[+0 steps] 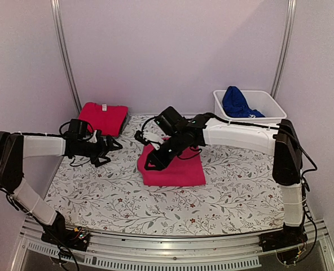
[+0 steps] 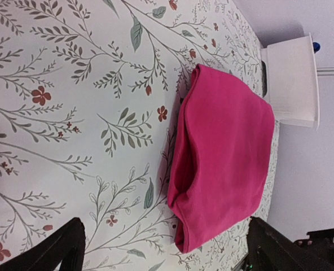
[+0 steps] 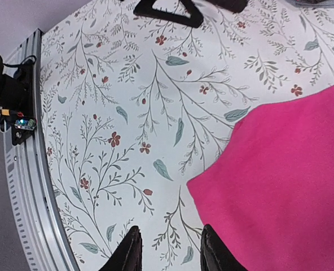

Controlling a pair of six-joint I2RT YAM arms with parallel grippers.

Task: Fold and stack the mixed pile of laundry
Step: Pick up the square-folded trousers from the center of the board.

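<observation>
On the floral cloth [image 1: 99, 192] at mid-table, a folded pink garment [image 1: 175, 169] lay flat, with the right gripper [image 1: 154, 160] over its left edge, jaws partly apart and holding nothing. The left gripper [image 1: 109, 152] hovered farther left, jaws spread wide and empty, facing the pink garment. A folded red tee [image 1: 102, 117] sat at the back-left corner, and a blue garment [image 1: 236, 101] lay bunched in the white tub [image 1: 268, 104] at back right.
</observation>
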